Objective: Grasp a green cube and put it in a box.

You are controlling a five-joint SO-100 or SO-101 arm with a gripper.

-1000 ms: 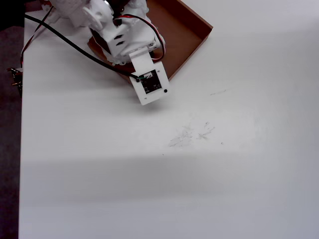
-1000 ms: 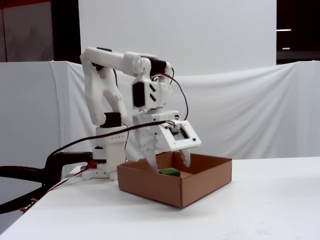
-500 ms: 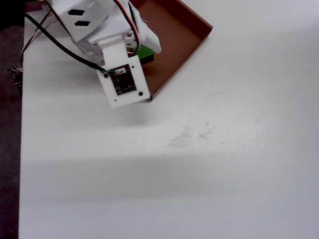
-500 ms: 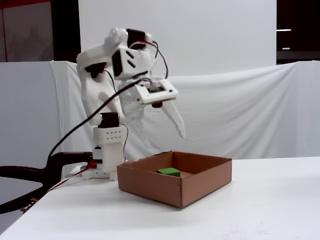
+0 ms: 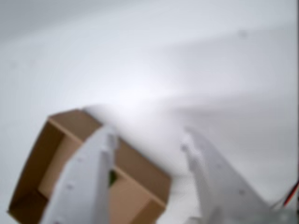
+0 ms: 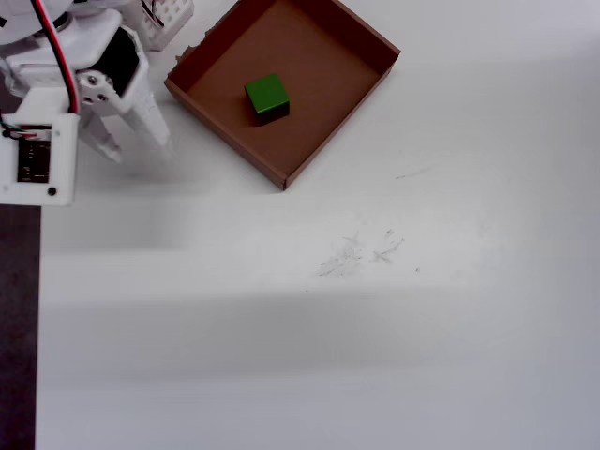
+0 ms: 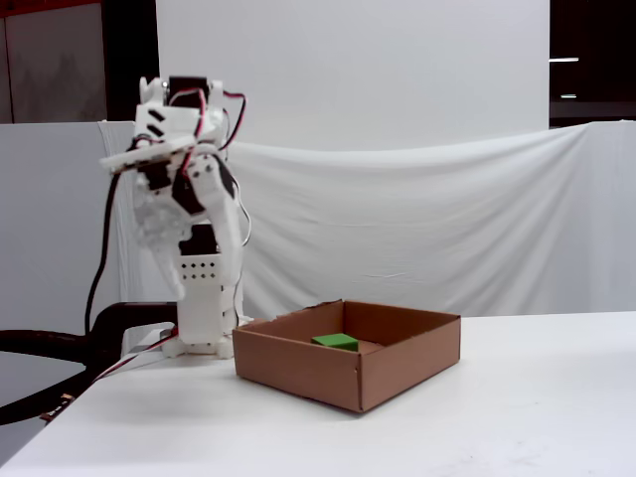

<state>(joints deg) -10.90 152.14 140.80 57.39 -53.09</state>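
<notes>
The green cube (image 6: 266,97) lies flat on the floor of the brown cardboard box (image 6: 281,173), nothing touching it. In the fixed view the green cube (image 7: 335,341) shows just above the box's front wall (image 7: 298,368). My gripper (image 6: 136,145) is open and empty, raised above the table to the left of the box. The blurred wrist view has my gripper (image 5: 148,136) with its fingers spread wide. There the box (image 5: 140,163) sits lower left, and a sliver of the green cube (image 5: 112,177) peeks out beside the left finger.
The arm's base (image 7: 204,308) stands behind the box's left corner. A black cable (image 7: 40,343) loops off the table's left side. The table's left edge (image 6: 37,281) runs close under the gripper. Faint scuff marks (image 6: 361,251) lie mid-table.
The arm has lifted out of the box and folded back to the left, over the table's left edge. The green cube stays on the box floor, now fully uncovered in the overhead view.
</notes>
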